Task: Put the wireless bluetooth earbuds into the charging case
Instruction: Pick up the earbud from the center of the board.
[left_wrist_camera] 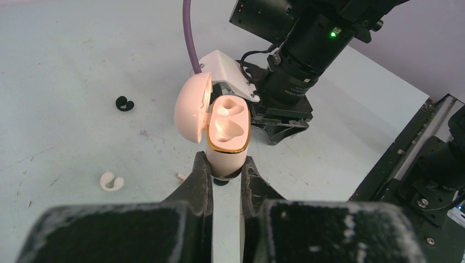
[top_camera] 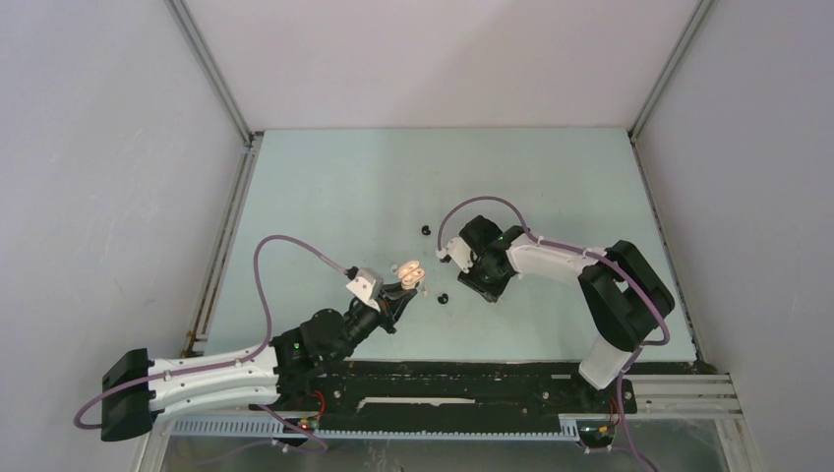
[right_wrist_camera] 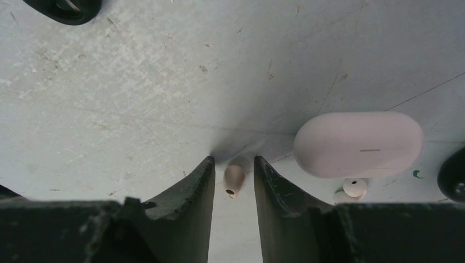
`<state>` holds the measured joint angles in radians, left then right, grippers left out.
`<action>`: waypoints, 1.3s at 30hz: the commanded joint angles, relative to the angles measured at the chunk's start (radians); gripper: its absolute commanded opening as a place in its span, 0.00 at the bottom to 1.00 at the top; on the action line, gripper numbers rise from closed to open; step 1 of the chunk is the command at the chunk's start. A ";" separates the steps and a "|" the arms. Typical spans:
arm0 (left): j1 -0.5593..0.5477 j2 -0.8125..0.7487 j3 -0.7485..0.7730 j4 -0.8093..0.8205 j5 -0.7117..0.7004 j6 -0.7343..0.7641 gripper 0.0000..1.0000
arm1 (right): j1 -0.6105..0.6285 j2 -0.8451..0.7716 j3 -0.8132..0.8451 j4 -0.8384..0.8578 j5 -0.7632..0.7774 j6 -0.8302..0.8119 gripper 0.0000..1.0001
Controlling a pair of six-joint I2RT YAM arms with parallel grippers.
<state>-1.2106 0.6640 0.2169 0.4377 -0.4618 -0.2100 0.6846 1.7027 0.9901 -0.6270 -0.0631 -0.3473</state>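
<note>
Finding one: a pale pink earbud [right_wrist_camera: 234,179] lies on the table [right_wrist_camera: 137,98] between the jaws of your right gripper [right_wrist_camera: 234,160]. Those jaws stand narrowly apart, one black finger on either side of the bud with a thin gap each way. Nothing is clamped. The bud is small, smooth and rounded, with a dark port at its near end.

Finding two: a white earbud [right_wrist_camera: 351,189], glossy and rounded, lies near it on the table, just beside the pink charging case [left_wrist_camera: 227,134].

Finding three: your left gripper [left_wrist_camera: 225,161] is closed tight on the lower body of another case and holds it up off the table. Its lid is hinged open to the left. The case is glossy pill-shaped plastic with a gold-coloured rim around two moulded sockets, and both sockets are empty.

Finding four: the far black earbud [top_camera: 426,229] and the near black earbud [top_camera: 442,297] lie loose on the table, both to the left of the right gripper.

The table surface is pale and matte, scuffed with fine scratches and specks.
</note>
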 commanded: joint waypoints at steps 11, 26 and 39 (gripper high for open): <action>-0.005 0.001 0.001 0.030 -0.015 -0.008 0.00 | -0.023 0.028 0.024 -0.040 0.004 0.025 0.32; -0.005 0.032 0.001 0.072 0.007 0.006 0.00 | -0.110 -0.257 0.055 -0.099 -0.167 0.003 0.00; -0.005 0.196 0.025 0.311 0.131 0.080 0.00 | -0.232 -0.738 0.167 -0.029 -0.578 -0.036 0.00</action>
<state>-1.2106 0.8097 0.2169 0.6003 -0.4019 -0.1814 0.4549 0.9401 1.0409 -0.6510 -0.4561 -0.3798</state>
